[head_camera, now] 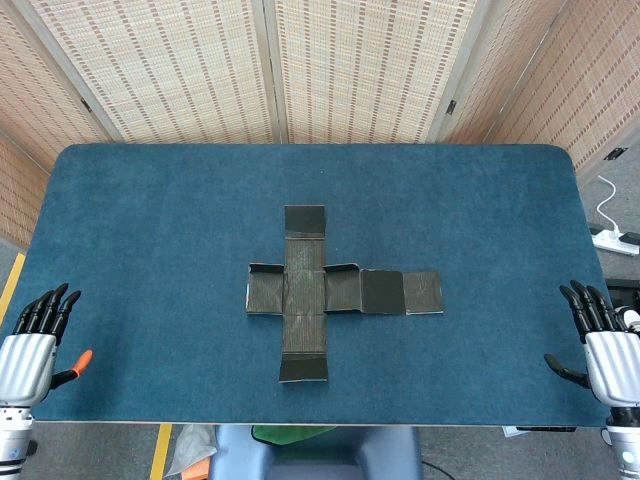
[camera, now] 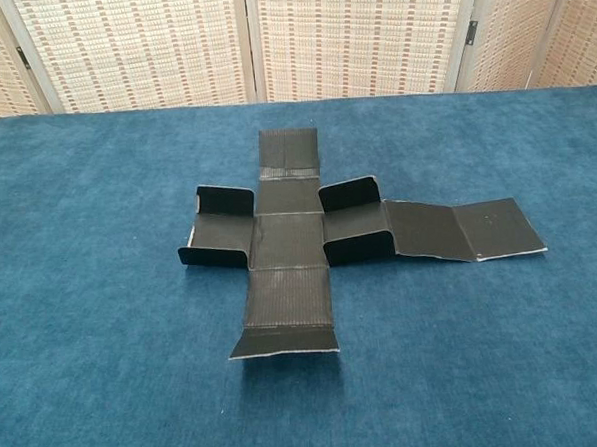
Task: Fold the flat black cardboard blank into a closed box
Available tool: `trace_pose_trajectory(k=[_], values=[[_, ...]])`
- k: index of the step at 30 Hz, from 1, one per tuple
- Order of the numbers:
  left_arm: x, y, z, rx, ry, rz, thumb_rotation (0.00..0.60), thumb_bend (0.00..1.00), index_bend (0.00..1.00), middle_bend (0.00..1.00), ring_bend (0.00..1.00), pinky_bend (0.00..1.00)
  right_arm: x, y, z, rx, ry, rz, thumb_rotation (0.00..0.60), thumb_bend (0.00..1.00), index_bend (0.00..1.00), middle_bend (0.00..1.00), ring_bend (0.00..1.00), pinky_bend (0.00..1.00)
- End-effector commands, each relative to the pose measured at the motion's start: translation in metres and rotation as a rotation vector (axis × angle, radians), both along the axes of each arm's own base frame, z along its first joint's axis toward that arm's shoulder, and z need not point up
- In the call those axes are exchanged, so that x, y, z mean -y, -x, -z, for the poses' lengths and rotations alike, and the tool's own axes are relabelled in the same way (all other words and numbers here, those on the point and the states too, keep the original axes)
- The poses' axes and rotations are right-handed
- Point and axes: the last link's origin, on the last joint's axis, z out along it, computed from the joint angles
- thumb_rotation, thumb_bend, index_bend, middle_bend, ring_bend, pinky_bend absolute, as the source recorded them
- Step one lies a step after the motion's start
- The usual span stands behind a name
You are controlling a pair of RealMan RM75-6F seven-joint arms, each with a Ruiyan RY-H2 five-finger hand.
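The black cardboard blank (head_camera: 320, 290) lies unfolded as a cross in the middle of the blue table (head_camera: 150, 230). In the chest view the blank (camera: 289, 239) has small tabs curling up on both sides of its centre panel, and a long two-panel arm reaches to the right. My left hand (head_camera: 35, 345) is held above the table's near left edge, fingers straight and apart, holding nothing. My right hand (head_camera: 605, 350) is at the near right edge, likewise spread and holding nothing. Both hands are far from the blank. Neither hand shows in the chest view.
Woven folding screens (head_camera: 320, 70) stand behind the table. A white power strip with a cable (head_camera: 615, 235) lies on the floor to the right. A yellow floor line (head_camera: 12, 285) runs at the left.
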Motion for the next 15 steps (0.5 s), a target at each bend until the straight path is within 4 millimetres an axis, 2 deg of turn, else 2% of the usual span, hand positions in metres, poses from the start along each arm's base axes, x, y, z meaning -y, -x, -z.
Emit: trace_pose_trajectory(k=[1,15], values=[[-0.0012,0.0002,0.0012,-0.002,0.003,-0.002,0.600,0.24,0.01,0.00,0.02,0.12,0.0012,0.0003,0.0012,0.001,-0.010,0.007,0.600,0.12,0.00,0.01,0.00,0.21],[0.0031,-0.0002,-0.0019,-0.003,-0.004,-0.006,0.600,0.24,0.01,0.00,0.02,0.12,0.0017,-0.0044,-0.0016,0.029,-0.032,-0.017,0.600,0.12,0.00,0.02,0.00,0.21]])
